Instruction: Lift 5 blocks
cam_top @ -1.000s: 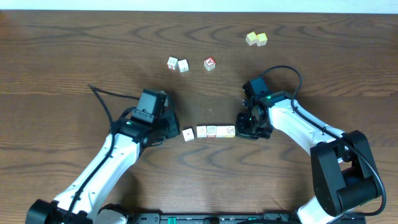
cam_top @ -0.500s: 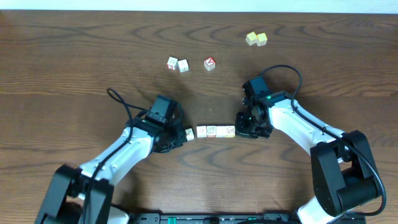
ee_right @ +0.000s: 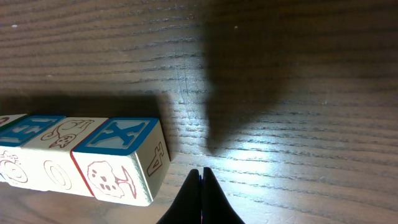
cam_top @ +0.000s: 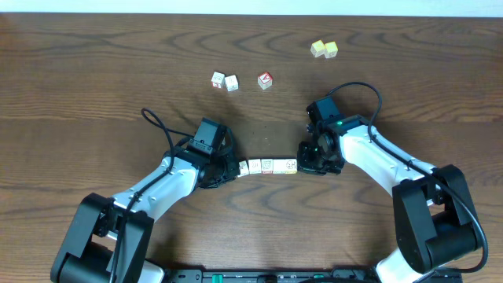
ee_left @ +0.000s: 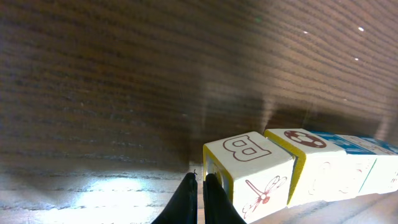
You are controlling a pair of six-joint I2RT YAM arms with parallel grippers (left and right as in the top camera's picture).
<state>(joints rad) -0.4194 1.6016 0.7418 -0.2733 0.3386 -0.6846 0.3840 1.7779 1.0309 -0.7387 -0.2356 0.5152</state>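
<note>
Row of blocks (cam_top: 267, 166) lay end to end on the table (cam_top: 94, 79), left claw (ee_left: 200, 184) pressed together, empty, at the B block (ee_left: 245, 149), right claw (ee_right: 201, 177) likewise pressed together, empty, just beside the X block (ee_right: 121, 134), which read A on its end face.

Legible markings: letters on blocks only.
In the left wrist view, the B block (ee_left: 249, 171) is showing a brown outlined "B" on its top face. In the right wrist view, the X block (ee_right: 118, 155) is showing a blue "X" on top and a red "A" on its end face, and the E block (ee_right: 31, 124) further along the row is showing a partly cut-off blue "E". Overhead, all prints are appearing too small to read.
</note>
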